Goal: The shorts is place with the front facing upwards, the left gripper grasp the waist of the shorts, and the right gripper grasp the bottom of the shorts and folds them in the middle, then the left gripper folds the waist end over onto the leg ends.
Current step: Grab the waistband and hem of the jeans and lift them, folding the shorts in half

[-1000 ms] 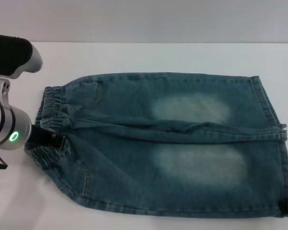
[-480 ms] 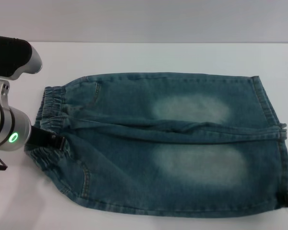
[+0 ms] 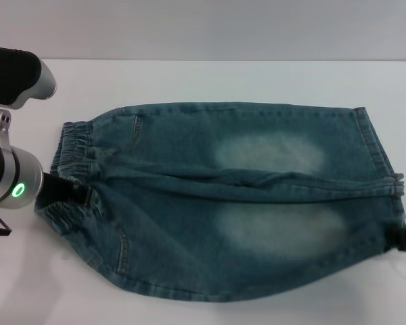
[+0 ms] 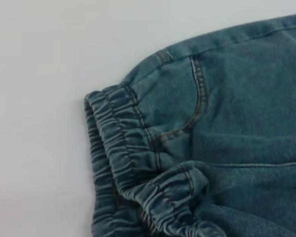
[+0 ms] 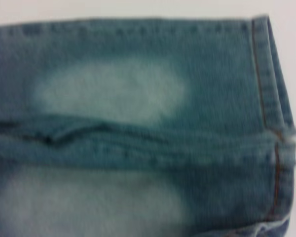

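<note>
White table (image 3: 210, 78) surface is stretching under everything, and the shorts (image 3: 230, 203) are lying on it front up, waist toward the robot's left and legs toward its right. Pale faded patches are showing on both thighs. The elastic waistband (image 3: 71, 152) is puckering at the left end, and the left gripper (image 3: 64, 193) is pressing into it at the near part, its jaws clamped on the gathered fabric. At the opposite end, the bottom of the shorts (image 3: 377, 159) is lying flat along the far leg, while the near leg's hem is being pulled up and inward, its near corner lifting off the table. The right gripper (image 3: 404, 237) is sitting at that hem, jaws closed on the denim.
</note>
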Motion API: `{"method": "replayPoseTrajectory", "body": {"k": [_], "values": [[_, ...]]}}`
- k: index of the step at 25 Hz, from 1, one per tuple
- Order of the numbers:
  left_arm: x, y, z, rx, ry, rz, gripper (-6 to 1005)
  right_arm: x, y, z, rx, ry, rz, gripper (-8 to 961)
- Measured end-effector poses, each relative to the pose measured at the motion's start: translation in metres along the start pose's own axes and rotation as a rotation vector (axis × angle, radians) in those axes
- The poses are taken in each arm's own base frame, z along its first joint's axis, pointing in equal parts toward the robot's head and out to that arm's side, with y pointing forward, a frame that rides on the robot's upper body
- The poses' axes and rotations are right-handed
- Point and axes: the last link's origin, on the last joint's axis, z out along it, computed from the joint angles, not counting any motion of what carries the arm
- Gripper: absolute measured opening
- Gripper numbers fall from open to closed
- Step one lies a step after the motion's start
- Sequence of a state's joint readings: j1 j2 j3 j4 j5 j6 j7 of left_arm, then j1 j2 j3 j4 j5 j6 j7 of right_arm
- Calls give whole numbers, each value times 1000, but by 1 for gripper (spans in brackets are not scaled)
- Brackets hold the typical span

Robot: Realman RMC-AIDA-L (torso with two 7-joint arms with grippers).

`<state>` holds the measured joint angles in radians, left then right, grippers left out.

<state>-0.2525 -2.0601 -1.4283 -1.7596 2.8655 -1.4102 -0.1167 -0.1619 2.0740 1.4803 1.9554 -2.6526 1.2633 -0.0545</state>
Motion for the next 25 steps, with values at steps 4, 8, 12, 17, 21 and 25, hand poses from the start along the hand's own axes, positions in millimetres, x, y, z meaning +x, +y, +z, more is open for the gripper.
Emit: {"method": "replayPoseTrajectory", "body": {"k": [4, 8, 12, 17, 21, 25], "values": [[1, -2, 1, -1, 19, -10, 119, -13, 2, -5, 2, -94, -7, 23], [4, -5, 1, -1, 66, -32, 121, -26, 1, -8, 10, -183, -23, 23], [8, -6, 0, -5, 103, -41, 122, -35, -3, -10, 23, -245, -26, 23], [20, -13, -2, -10, 220, -77, 124, -42, -12, -12, 55, -347, -22, 22], [29, -20, 0, -37, 323, -133, 126, -48, -18, -9, 72, -424, -9, 22], [32, -30, 2, -49, 380, -181, 127, -50, -23, -8, 84, -467, 3, 22]]}}
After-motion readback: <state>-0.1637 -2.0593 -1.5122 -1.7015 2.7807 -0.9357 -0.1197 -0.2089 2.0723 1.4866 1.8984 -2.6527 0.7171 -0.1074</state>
